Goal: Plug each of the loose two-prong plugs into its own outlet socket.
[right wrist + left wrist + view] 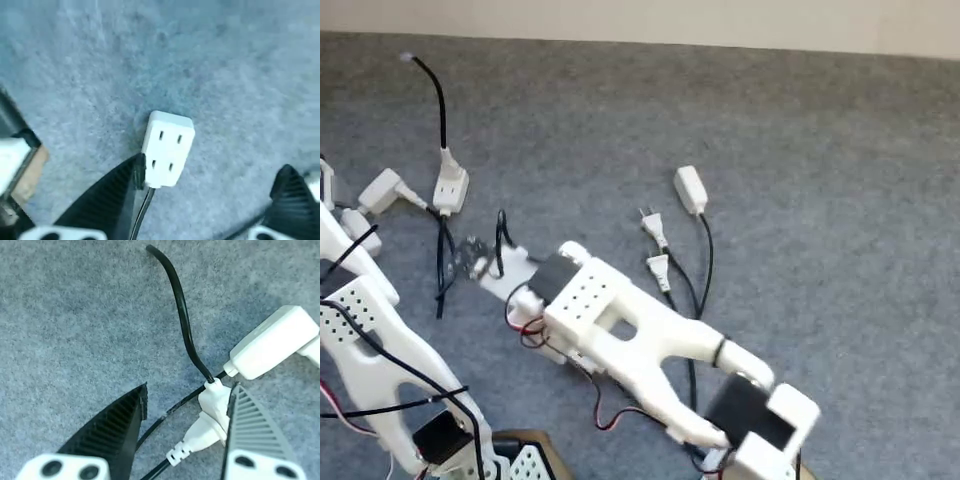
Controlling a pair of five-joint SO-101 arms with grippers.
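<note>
Grey, fuzzy felt covers the table [840,150]. Seen from above, the upper plug [653,227] and lower plug [660,268], both unplugged, lie near a smooth white outlet socket [690,188] on a black cord [706,245]. The right wrist view adds slot detail: a boxy four-slot socket block [167,150] sits just beside one ribbed black finger [107,200] of the right gripper [214,167], whose claw is spread wide. The left gripper [190,386], likewise spread, flanks a moulded white plug body [212,402] and a curving black cable [182,315].
</note>
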